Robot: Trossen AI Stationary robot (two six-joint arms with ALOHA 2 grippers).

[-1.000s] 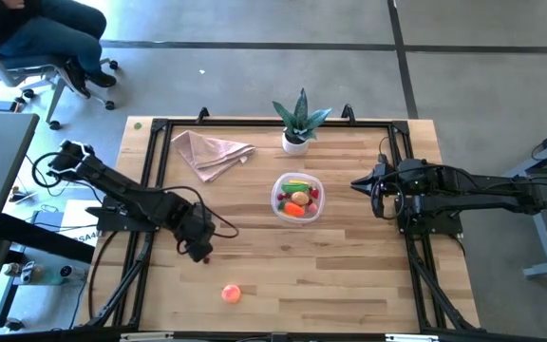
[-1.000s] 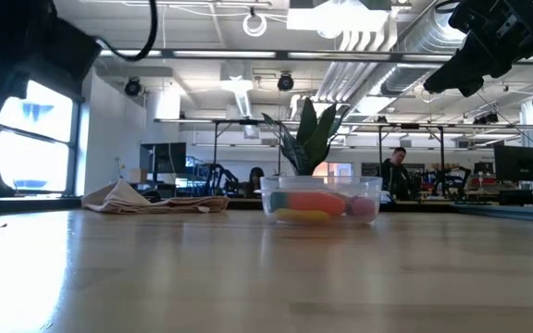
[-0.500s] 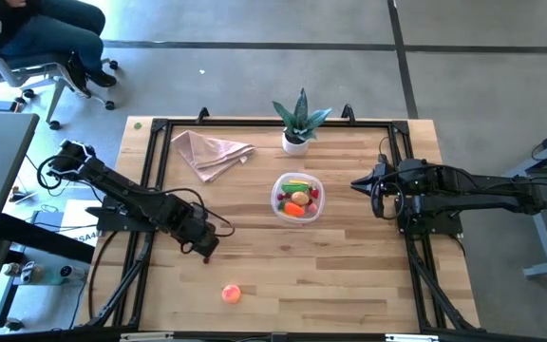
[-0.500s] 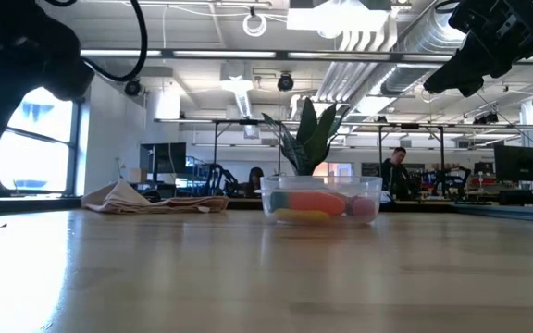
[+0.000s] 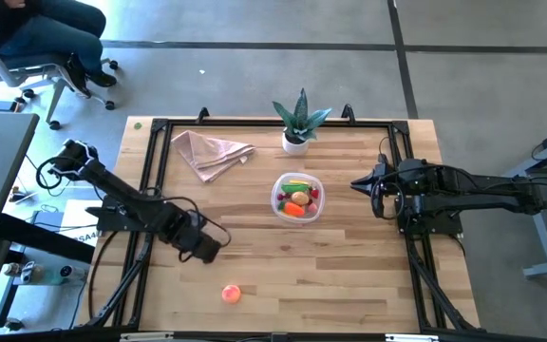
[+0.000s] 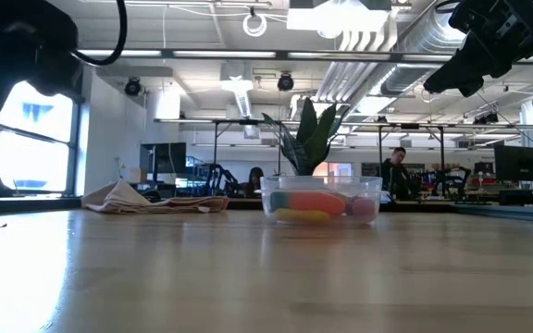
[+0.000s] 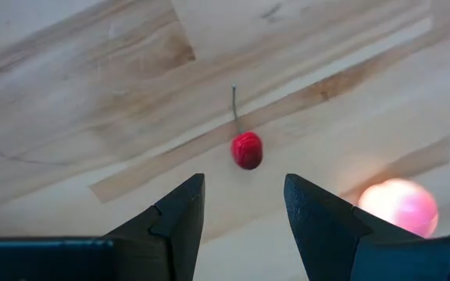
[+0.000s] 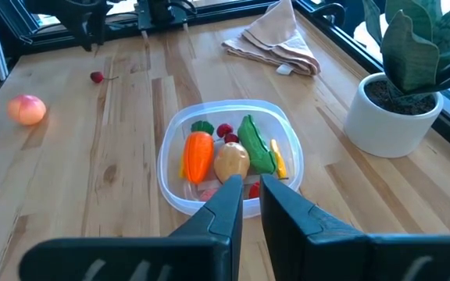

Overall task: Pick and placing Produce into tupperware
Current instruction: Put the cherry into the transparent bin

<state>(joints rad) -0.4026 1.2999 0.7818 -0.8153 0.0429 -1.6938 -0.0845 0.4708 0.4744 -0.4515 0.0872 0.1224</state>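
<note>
We log a butcher-block table (image 5: 349,275): tupperware (image 5: 297,198) centre, produce inside; peach (image 5: 231,294) at 7 o'clock; cherry (image 7: 247,150) under left gripper (image 7: 241,207), fingers apart. Right gripper (image 8: 247,204) nearly together, empty. Open office beyond.

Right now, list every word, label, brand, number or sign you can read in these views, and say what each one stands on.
None can be read.
Tupperware: no label or print showing.
White plant pot: plain, no marking.
Folded cloth: a small pale tag at its edge, too small to read.
Wooden table: bare grain only.
Papers on the side desk left of the table: print too small to read.
</note>
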